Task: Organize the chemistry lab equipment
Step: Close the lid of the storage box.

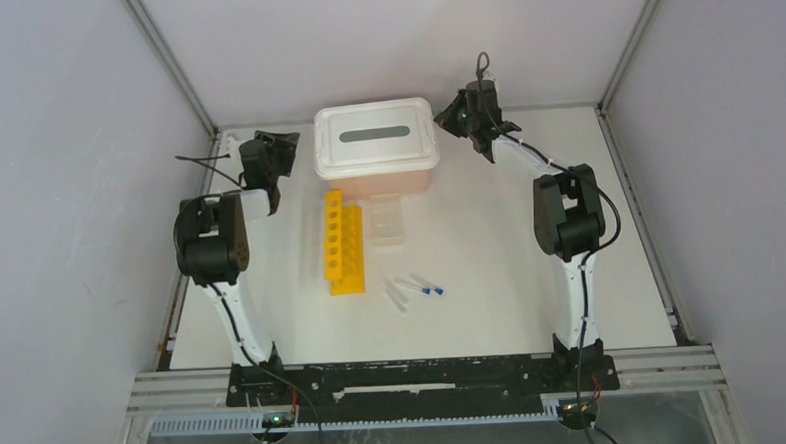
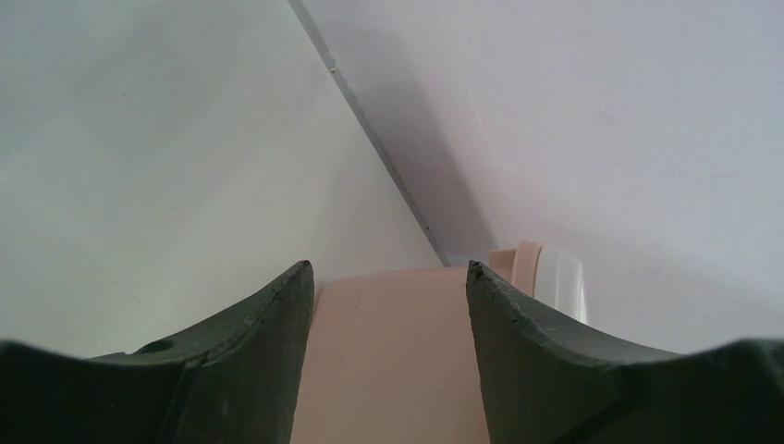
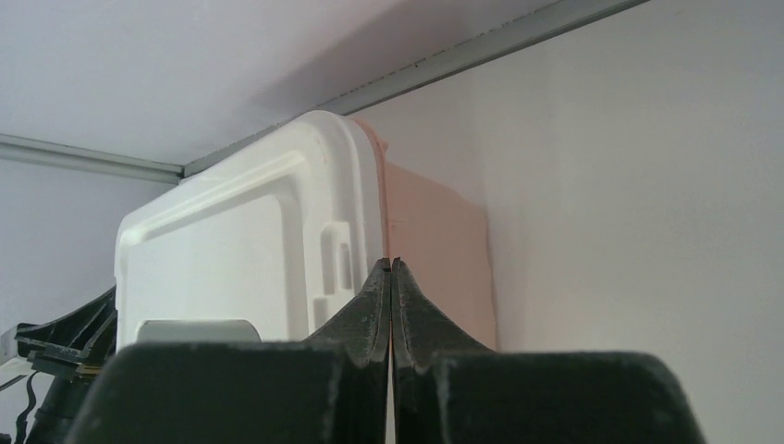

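Yellow rack (image 1: 342, 242) lies on the table (image 1: 502, 277), the clear rack (image 1: 389, 222) just beside it, the tubes (image 1: 413, 288) near, in front. Left gripper (image 2: 389, 275) has its fingers apart beside the bin (image 1: 376, 148), holding nothing; right gripper (image 3: 390, 268), at the bin's other side, has them pressed together.

Left fingers (image 2: 259, 351) well apart, right fingers (image 3: 370, 314) tight together.

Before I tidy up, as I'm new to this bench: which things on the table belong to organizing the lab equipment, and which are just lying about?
Belongs to the job:
yellow tube rack
clear gridded rack
blue-capped tubes

Just lying about:
pink bin with white slotted lid
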`<state>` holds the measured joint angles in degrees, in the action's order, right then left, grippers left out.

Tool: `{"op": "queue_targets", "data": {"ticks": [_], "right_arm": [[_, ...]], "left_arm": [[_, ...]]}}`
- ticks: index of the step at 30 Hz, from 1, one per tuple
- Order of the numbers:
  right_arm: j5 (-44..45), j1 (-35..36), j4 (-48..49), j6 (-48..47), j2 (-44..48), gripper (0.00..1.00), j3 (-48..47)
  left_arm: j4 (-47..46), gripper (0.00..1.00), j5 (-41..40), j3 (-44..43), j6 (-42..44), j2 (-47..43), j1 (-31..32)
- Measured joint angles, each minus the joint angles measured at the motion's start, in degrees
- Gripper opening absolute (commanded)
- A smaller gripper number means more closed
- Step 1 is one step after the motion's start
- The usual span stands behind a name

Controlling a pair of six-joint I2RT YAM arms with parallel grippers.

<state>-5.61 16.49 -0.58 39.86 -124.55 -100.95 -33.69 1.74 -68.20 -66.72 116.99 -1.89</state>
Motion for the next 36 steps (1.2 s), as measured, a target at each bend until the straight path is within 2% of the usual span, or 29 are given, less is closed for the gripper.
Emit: {"op": "queue_targets", "data": {"ticks": [16,20,24,27,36], "right_arm": [[1.5,1.8,-3.1,-0.6,-1.6,0.03,-3.1],[2.6,2.0,-3.0,-1.2,-1.5,0.16,-2.8],[2.1,0.9,-1.7,-1.6,-0.6,0.43,0.1],[0.7,-0.5,0.0,-1.6,0.0,0.55,2.8],[-3.4,-4.0,4.3,-1.4,2.0,0.57,7.6]], "left_arm": [[1.7,0.66,0.0,0.0,4.5,0.0,0.1],[2.6,0.69,-0.7,0.0,6.0,-0.6,0.2],[2.3,0.74,-1.0,0.0,7.3,-2.3,0.1],[0.4,0.74,1.0,0.0,7.7,-3.4,-0.3],[-8.9,0.73,10.2,1.0,7.7,-3.6,-1.3]]}}
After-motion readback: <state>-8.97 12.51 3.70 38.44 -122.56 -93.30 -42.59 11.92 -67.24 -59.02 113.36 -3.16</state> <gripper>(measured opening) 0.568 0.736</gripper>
